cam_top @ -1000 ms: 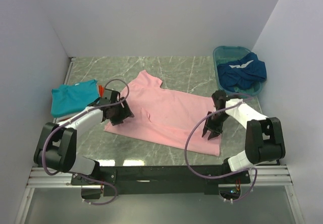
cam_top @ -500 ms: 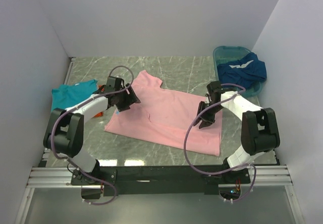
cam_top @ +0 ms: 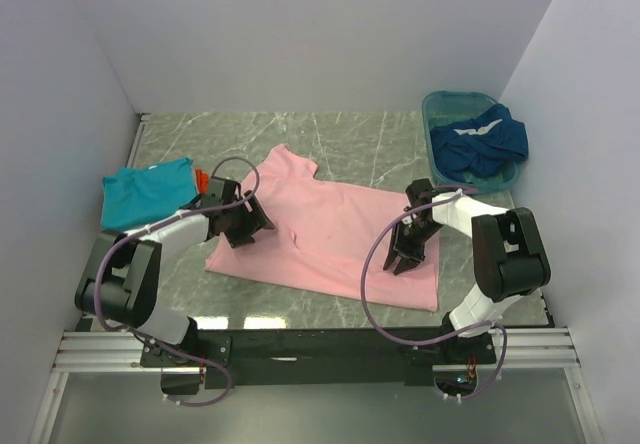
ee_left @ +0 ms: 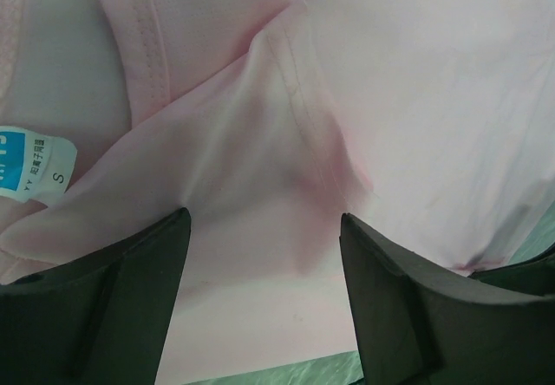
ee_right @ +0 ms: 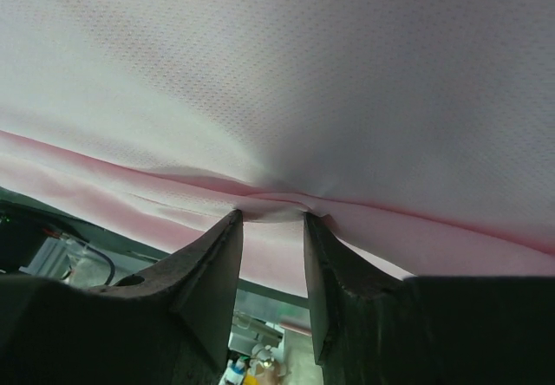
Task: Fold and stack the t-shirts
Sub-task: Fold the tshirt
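The light pink t-shirt [cam_top: 330, 229] lies spread flat on the middle of the table. My left gripper [cam_top: 243, 226] hovers open over its left part near the collar. In the left wrist view the jaws [ee_left: 264, 229] stand wide apart over pink cloth [ee_left: 260, 142], with a size label [ee_left: 35, 164] at left. My right gripper [cam_top: 405, 256] is low on the shirt's right part. In the right wrist view its fingertips [ee_right: 270, 218] stand part open over a small fold of pink cloth [ee_right: 286, 81]. A folded teal t-shirt [cam_top: 145, 192] lies at left, with orange cloth [cam_top: 200, 177] peeking beside it.
A rigid teal basin [cam_top: 436, 104] at the back right holds a dark blue t-shirt with white trim [cam_top: 480, 139]. White walls close in the table on three sides. The metal rail [cam_top: 320, 339] with the arm bases runs along the near edge.
Left gripper went up toward the collar, then came back down to the shirt's left part. Right gripper moved in and lower. The shirt's far sleeve shifted slightly.
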Controlling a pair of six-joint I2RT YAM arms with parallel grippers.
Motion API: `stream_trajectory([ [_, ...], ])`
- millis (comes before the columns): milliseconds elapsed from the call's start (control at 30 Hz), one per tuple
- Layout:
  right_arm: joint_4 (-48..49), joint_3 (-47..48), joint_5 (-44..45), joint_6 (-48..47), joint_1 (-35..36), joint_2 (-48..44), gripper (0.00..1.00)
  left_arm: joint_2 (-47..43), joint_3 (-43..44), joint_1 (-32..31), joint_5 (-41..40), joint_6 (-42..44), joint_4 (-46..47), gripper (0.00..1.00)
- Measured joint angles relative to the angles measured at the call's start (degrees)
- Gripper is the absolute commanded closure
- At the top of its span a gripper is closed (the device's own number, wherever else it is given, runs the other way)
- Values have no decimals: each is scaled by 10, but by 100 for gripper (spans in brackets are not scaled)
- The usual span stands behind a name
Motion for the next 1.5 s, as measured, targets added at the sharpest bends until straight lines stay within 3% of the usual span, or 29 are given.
stream_trajectory([
  [233, -2, -15, -5, 0, 0, -10, 58, -66, -56, 0, -1, -11, -18, 23],
  [600, -14, -34, -11, 0, 3, -19, 58, -178, -116, -6, -10, -37, -125, 22],
  [1267, -45, -43, 7, 15, 17, -28, 58, -197, -103, -44, -41, -62, -231, 21],
  [1500, -92, -2, 45, 15, 17, -39, 55, -198, -37, -44, -48, -56, -277, 20],
])
